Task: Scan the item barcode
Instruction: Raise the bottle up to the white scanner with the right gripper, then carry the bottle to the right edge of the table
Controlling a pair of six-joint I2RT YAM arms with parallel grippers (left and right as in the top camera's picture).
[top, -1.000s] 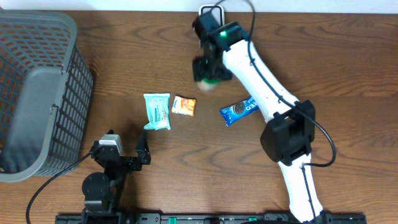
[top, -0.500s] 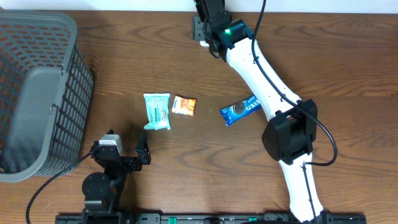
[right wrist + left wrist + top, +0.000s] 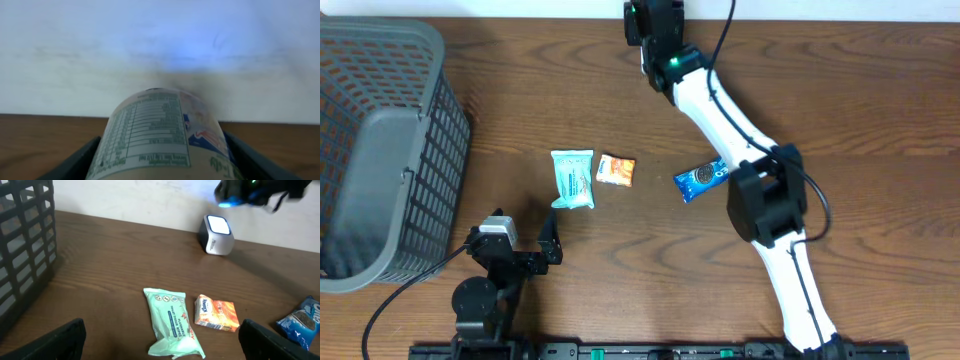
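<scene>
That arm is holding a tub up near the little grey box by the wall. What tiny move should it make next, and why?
Probably tip the tub downward so its printed label faces the scanner's pale window. The right gripper holds it over the scanner but aimed at the wall, label toward the wrist camera.

Left claw (image 3: 162,342) wide open

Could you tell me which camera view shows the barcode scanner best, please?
The left wrist view: the scanner stands in plain sight, its window lit. Overhead, the right gripper hides it. The right wrist view shows only the held container, no scanner.
</scene>
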